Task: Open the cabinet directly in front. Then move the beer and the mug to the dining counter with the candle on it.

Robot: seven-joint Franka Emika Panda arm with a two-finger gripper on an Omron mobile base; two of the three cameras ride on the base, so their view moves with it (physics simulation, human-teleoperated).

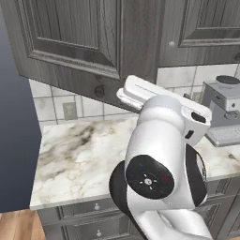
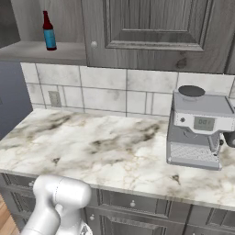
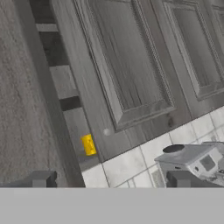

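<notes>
The cabinet [image 2: 151, 27] hangs above the worktop. Its left door [image 1: 70, 37] stands swung out towards me, and its right door [image 3: 127, 65] is shut, with a small round knob [image 2: 94, 44]. The beer [image 2: 48, 31] stands upright on the cabinet's bottom shelf at the open left side. A sliver of the yellow mug [image 3: 89, 144] shows in the gap between the open door's edge and the shut door. My gripper [image 3: 113, 179] is open, its fingertips [image 3: 41, 179] wide apart with nothing between them, a short way in front of the cabinet. The dining counter and the candle are out of view.
A marble worktop [image 2: 92, 142] backed by wall tiles runs below the cabinet. A grey coffee machine [image 2: 197, 133] stands on its right part. Grey drawers [image 2: 133, 202] with small knobs sit under the worktop. A wall socket [image 1: 69, 111] is on the tiles.
</notes>
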